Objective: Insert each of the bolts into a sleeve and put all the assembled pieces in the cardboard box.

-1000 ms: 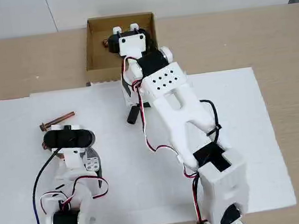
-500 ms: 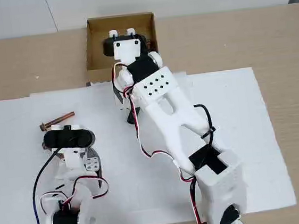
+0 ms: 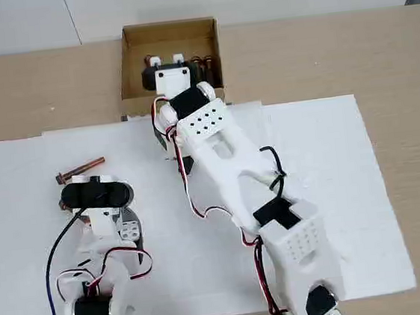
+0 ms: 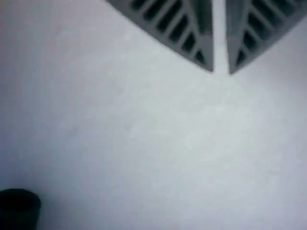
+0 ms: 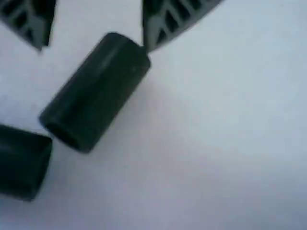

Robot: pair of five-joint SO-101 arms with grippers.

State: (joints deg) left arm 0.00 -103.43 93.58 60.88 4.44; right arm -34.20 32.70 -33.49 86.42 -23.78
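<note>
My right gripper (image 5: 93, 44) is open and points down at the white paper. A black sleeve (image 5: 93, 93) lies flat just beyond its fingertips, one end between them. A second black sleeve (image 5: 21, 160) lies close beside the first. In the high view the right arm (image 3: 199, 121) stretches up to the cardboard box (image 3: 132, 75), with a sleeve (image 3: 186, 163) showing beside it. Copper bolt pieces (image 3: 201, 63) lie inside the box. A loose bolt (image 3: 81, 169) rests on the paper just beyond the left arm (image 3: 94, 194). My left gripper (image 4: 220, 71) is shut and empty above bare paper, with a sleeve (image 4: 18, 208) nearby.
A large white paper sheet (image 3: 330, 160) covers the wooden table (image 3: 334, 47). The box stands past the paper's far edge. The right side of the sheet is open room.
The right arm has drawn back from over the box and swung left, uncovering the pieces inside. The left arm has kept still.
</note>
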